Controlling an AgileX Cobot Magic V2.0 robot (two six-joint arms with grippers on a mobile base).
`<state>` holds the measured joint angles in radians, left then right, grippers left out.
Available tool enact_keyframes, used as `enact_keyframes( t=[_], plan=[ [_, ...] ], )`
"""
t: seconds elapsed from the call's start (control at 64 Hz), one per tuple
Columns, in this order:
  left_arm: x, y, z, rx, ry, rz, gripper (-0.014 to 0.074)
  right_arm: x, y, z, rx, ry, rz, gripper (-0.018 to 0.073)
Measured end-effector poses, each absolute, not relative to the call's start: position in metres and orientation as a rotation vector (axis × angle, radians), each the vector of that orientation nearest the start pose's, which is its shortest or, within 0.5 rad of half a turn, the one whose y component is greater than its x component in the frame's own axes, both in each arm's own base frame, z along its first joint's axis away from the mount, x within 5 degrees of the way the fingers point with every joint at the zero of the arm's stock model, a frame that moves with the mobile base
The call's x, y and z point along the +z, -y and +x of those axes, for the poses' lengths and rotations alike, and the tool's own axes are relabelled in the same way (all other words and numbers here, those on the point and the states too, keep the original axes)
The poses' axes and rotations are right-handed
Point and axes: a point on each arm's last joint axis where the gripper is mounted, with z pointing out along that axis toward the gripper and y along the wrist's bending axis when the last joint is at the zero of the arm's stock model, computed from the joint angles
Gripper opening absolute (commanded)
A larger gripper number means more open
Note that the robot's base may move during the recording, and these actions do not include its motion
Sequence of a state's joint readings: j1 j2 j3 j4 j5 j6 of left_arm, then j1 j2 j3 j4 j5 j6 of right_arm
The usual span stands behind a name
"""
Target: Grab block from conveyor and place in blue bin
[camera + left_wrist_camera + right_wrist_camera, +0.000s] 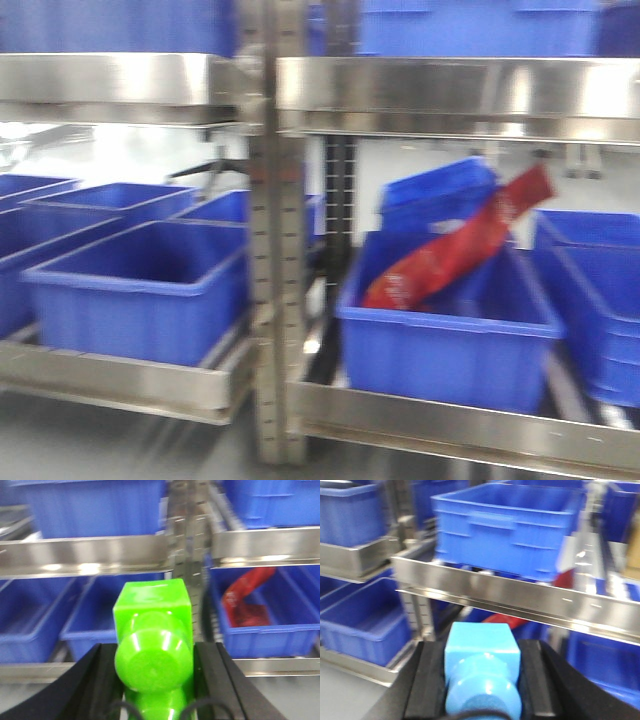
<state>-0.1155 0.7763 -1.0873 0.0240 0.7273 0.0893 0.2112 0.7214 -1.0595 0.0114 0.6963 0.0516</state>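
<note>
The left pincer [156,652] is clenched on a glossy green block [152,622], its black fingers [102,675] pressed to either side so the block's cube end juts forward. The right pincer [482,680] grasps a light-blue block [481,642] in the same way, between its own black fingers [427,680]. Both blocks are held up in front of a steel shelf rack [275,250] stocked with blue bins, and all three views are blurred. Ahead of the green block a steel rail [80,555] crosses the left wrist view, with an open blue bin [90,625] on the shelf below it. To the right of the upright post, another bin [445,345] holds a red packet [455,250] that leans tilted against its far rim. In the right wrist view a third bin [505,527] sits on the shelf rail above the light-blue block. In the front view a further bin [140,300] rests on the lower left shelf.
</note>
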Motion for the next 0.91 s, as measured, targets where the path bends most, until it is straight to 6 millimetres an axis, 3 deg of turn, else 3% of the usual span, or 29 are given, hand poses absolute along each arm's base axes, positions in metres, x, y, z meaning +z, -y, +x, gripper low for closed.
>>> enact_keyframes(
  t=[0.907],
  plan=[
    [0.4364, 0.0140, 0.1335, 0.010, -1.889, 0.200, -0.0111, 0.4375, -0.0259, 0.1176, 0.197, -1.841, -0.144, -0.0162]
  ],
)
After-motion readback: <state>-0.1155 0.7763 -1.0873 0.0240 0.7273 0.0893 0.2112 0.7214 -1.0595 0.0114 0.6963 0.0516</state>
